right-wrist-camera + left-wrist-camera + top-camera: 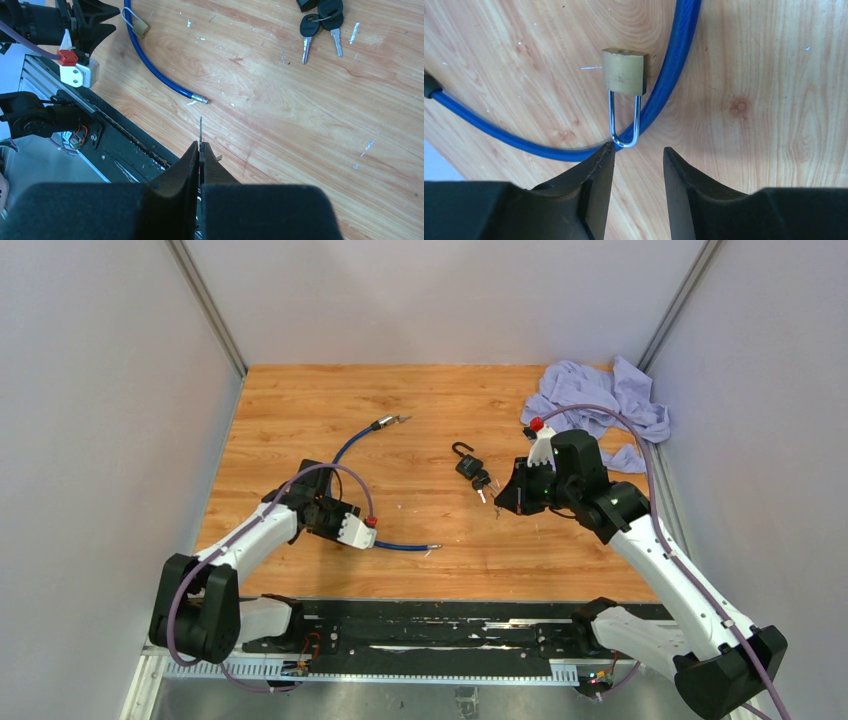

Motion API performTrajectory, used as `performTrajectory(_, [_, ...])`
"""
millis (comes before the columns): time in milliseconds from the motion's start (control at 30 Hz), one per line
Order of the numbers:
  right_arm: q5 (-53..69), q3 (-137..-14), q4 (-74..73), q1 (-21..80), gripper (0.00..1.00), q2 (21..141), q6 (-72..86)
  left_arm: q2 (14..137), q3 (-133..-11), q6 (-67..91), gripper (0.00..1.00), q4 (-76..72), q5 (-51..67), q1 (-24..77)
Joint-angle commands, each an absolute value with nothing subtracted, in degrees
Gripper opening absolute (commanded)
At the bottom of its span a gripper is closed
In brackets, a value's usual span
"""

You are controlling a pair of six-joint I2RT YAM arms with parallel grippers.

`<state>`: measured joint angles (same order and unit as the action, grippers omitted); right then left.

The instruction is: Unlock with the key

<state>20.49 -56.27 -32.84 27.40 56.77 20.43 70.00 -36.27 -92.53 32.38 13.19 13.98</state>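
Observation:
A brass padlock [624, 72] lies on the wood, its steel shackle [625, 125] looped round a blue cable [669, 80]. My left gripper [639, 150] hovers just short of the shackle's bend, jaws open with nothing between them. The left fingertip [606, 150] is at the shackle's curve. The same padlock [140, 27] shows at the top left of the right wrist view. My right gripper [201, 145] is shut on a key; its thin metal blade [200, 130] sticks out past the fingertips, seen edge-on. In the top view that gripper [503, 502] is mid-table, well right of the left gripper [352, 525].
A black padlock [466, 462] with black-headed keys [482, 483] lies mid-table. The blue cable [350, 445] curves from a metal end at the back [390, 422] to another near the front [430, 549]. A lilac cloth [600, 400] is bunched at the back right. Grey walls stand on both sides.

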Motion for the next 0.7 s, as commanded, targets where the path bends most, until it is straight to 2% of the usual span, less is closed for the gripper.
performTrajectory(0, [20.57, -55.44, -32.52, 26.63, 0.00, 55.78, 20.57, 72.53, -36.91, -96.69, 0.45, 31.52, 14.74, 13.62])
performTrajectory(667, [20.72, -54.93, -32.52, 26.63, 0.01, 55.44, 20.83, 77.90, -38.23, -98.89, 0.31, 32.16, 11.61, 13.62])
